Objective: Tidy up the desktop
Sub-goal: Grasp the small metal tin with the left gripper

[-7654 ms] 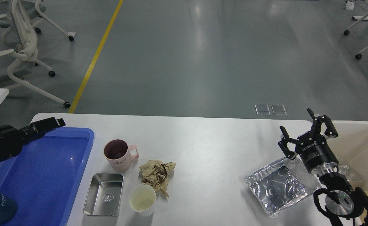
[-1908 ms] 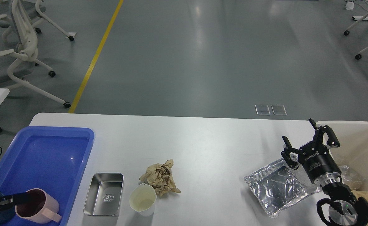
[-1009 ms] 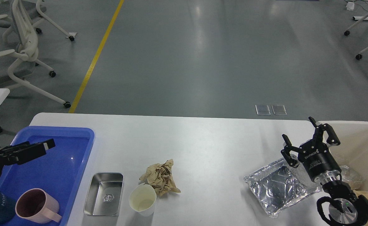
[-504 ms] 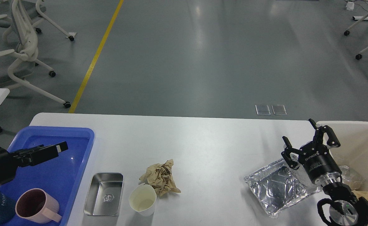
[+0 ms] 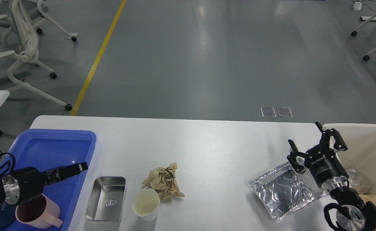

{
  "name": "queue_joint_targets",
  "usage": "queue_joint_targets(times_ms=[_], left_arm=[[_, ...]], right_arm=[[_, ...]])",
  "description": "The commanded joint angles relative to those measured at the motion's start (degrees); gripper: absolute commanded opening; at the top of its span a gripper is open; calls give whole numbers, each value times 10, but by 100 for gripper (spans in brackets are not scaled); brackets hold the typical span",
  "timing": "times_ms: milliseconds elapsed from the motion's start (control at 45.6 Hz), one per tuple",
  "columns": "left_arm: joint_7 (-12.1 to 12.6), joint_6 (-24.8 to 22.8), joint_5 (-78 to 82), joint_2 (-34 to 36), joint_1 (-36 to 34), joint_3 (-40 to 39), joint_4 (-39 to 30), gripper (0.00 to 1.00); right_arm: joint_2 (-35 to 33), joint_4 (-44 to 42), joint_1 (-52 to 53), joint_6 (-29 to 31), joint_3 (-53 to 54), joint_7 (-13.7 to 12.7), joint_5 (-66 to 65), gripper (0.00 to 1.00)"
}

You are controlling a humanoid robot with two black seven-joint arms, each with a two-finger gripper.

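White surface [image 5: 207,150] fills the foreground, bearing crumpled paper [image 5: 164,180] and foil tray [image 5: 282,189]. Left tool [image 5: 68,171] over blue tray [image 5: 46,150]. Right tool [image 5: 316,146] spread apart, empty.

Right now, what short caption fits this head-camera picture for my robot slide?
Halfway through tidying: pink mug in the blue tray; metal tin, paper cup, crumpled paper and foil tray wait on the desktop.

The white tabletop [image 5: 207,144] carries a blue tray [image 5: 51,144] at its left end, then a steel dish [image 5: 106,198], a paper cup [image 5: 146,203], crumpled brown paper [image 5: 164,180], and a foil container [image 5: 282,190] near the right end.
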Motion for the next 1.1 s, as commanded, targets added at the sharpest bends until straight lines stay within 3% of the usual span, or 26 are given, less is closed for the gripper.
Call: queue_joint_targets(times_ms=[0, 307, 570, 855, 987, 1075], left_arm=[[22, -6, 9, -42, -16, 24, 34, 94], [20, -5, 17, -103, -85, 117, 107, 91], [30, -4, 30, -122, -118, 185, 116, 89], [31, -6, 31, -125, -127, 200, 117, 56], [32, -6, 34, -118, -128, 230, 117, 55], [31, -6, 34, -118, -128, 233, 117, 49]], right_arm=[[2, -1, 1, 0, 0, 0, -1, 100], [3, 0, -1, 0, 0, 0, -1, 100], [3, -1, -2, 0, 1, 0, -1, 100], [3, -1, -1, 0, 2, 0, -1, 100], [3, -2, -2, 0, 2, 1, -1, 100], [3, -2, -2, -1, 2, 1, -1, 100]])
